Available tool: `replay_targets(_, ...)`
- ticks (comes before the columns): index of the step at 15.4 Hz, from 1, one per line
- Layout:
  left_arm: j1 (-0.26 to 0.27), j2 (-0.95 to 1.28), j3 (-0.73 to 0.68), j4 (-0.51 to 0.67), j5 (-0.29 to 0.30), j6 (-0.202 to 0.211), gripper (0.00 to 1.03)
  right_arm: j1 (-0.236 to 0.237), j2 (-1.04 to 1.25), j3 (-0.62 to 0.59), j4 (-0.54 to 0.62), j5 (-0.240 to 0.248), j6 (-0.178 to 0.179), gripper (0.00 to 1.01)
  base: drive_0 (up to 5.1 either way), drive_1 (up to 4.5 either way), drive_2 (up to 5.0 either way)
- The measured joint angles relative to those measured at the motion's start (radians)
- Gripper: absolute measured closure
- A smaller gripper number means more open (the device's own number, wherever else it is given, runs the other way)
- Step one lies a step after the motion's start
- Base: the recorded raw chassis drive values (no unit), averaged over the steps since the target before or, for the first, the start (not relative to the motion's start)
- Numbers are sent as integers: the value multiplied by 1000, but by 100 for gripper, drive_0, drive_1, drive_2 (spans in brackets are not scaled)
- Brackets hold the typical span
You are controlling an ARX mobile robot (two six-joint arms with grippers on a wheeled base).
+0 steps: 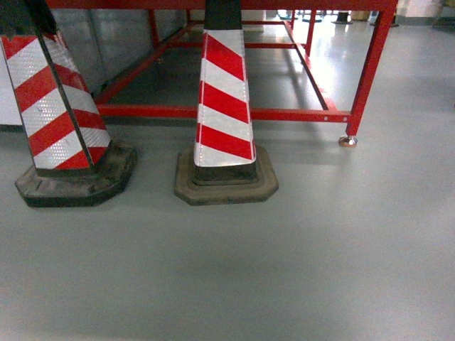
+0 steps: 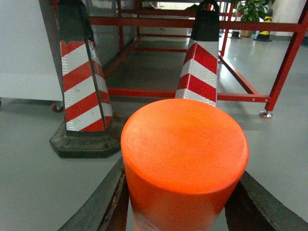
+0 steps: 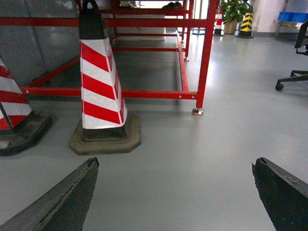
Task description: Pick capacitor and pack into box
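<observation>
The capacitor [image 2: 185,144] is a fat orange cylinder that fills the lower middle of the left wrist view, flat end up. My left gripper [image 2: 183,174] is shut on it, one dark finger [image 2: 108,202] pressing its left side and the other its right. In the right wrist view, my right gripper [image 3: 175,162] stands open above bare grey floor, with nothing between its fingertips. Neither gripper shows in the head view. The box is out of view in all views.
Two red-and-white striped cones [image 1: 224,106] [image 1: 57,106] stand on heavy bases just ahead on the floor. Behind them is a red steel frame [image 1: 370,71] on small feet. A chair base [image 3: 292,77] and blue bins [image 3: 291,17] are at far right.
</observation>
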Motion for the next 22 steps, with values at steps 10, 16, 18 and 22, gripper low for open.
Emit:
replay_targets(10, 0, 0, 0, 0, 2, 0, 59, 0, 0, 0, 1, 0, 0, 3, 1, 281, -280)
replay_targets(16, 0, 0, 0, -1, 2, 0, 59, 0, 0, 0, 1, 0, 0, 3, -2, 398, -402)
replay_targets(18, 0, 0, 0, 0, 2, 0, 59, 0, 0, 0, 0, 2, 0, 3, 2, 402, -398)
replay_targets(22, 0, 0, 0, 0, 2, 0, 59, 0, 0, 0, 1, 3, 0, 3, -3, 396, -403)
